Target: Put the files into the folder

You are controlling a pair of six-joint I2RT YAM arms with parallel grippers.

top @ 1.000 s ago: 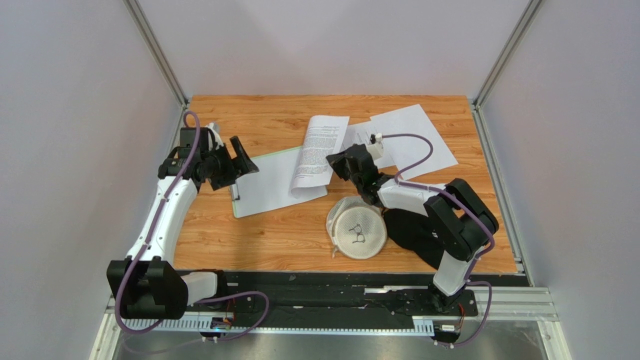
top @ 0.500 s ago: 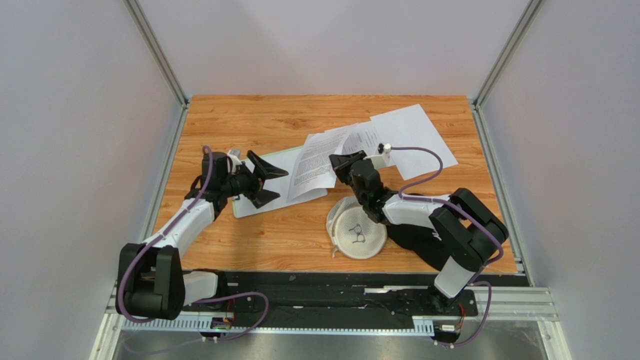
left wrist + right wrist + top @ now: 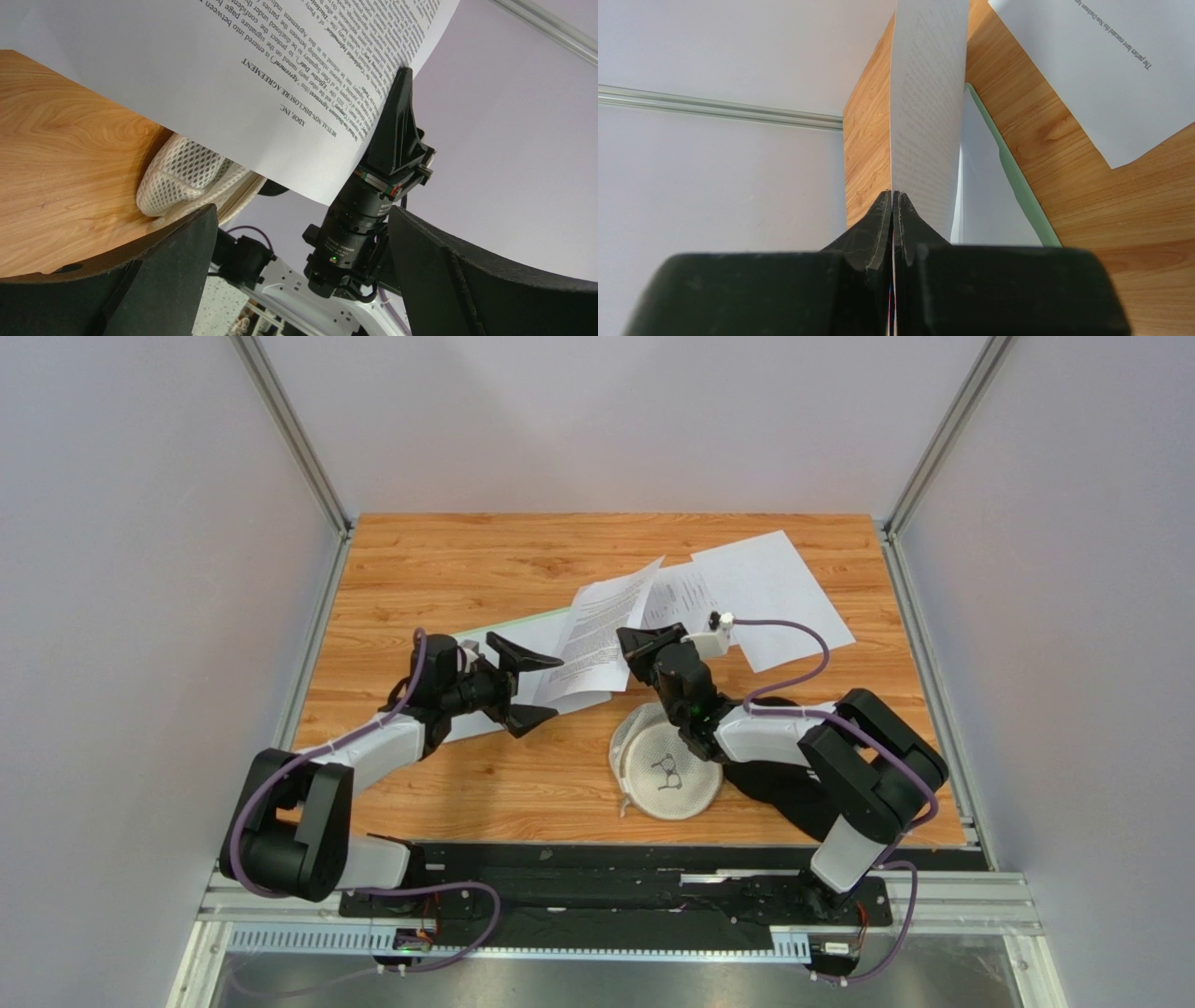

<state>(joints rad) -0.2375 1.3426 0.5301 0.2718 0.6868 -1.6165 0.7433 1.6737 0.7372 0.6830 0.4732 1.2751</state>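
I log the right gripper (image 3: 648, 647) pressed together on the near-right edge of one printed sheet (image 3: 606, 630). In its wrist view the paper runs straight out from between the closed fingers, standing on edge. The sheet is held off the desk near the middle, tilted, and reaches from that claw toward the left edge. The left gripper (image 3: 550, 695) is spread wide just beside the sheet's lower-left corner; I cannot tell whether they touch. The folder (image 3: 1022, 189) lies flat beneath with a plain sheet (image 3: 983, 196) on it. More files (image 3: 765, 585) rest near the far right corner.
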